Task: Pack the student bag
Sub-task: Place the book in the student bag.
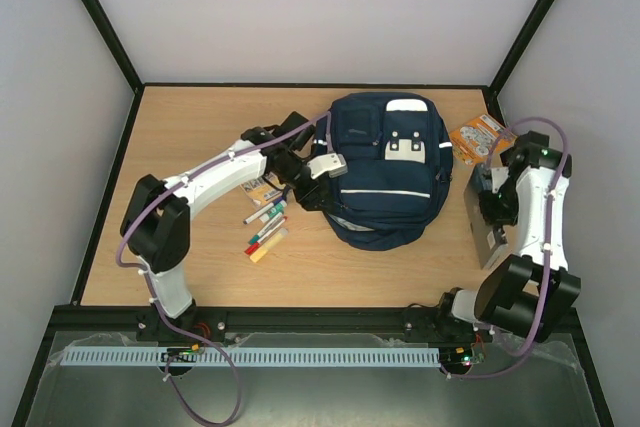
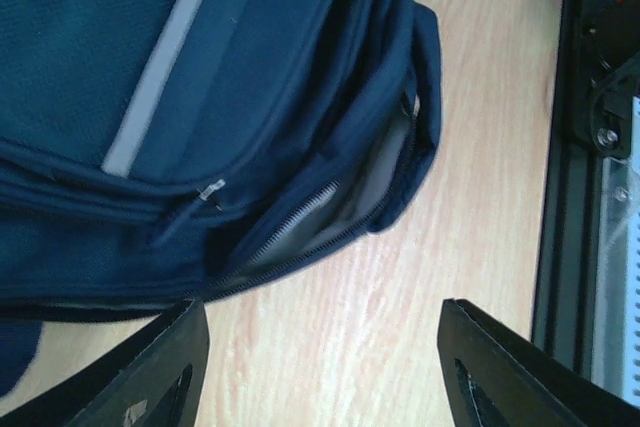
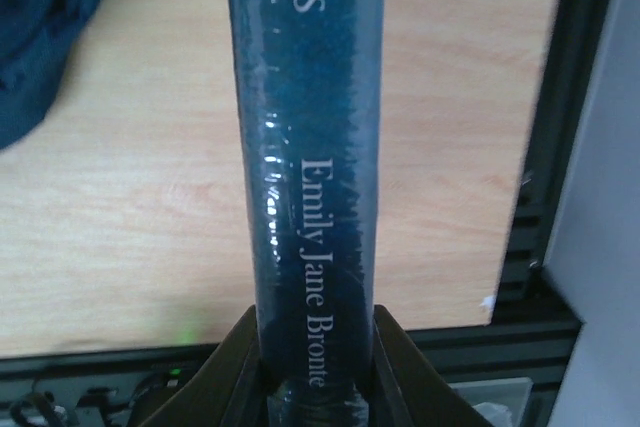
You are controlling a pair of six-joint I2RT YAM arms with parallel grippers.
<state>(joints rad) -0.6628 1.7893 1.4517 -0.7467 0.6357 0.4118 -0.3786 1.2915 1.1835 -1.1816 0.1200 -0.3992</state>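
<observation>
lying student bag [image 1: 380,187], lengthwise near-to-far

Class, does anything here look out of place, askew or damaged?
Nothing looks damaged or spilled. The markers lie loose at mixed angles beside the student bag, whose zip gapes partly open. The right end effector grips a book.
</observation>
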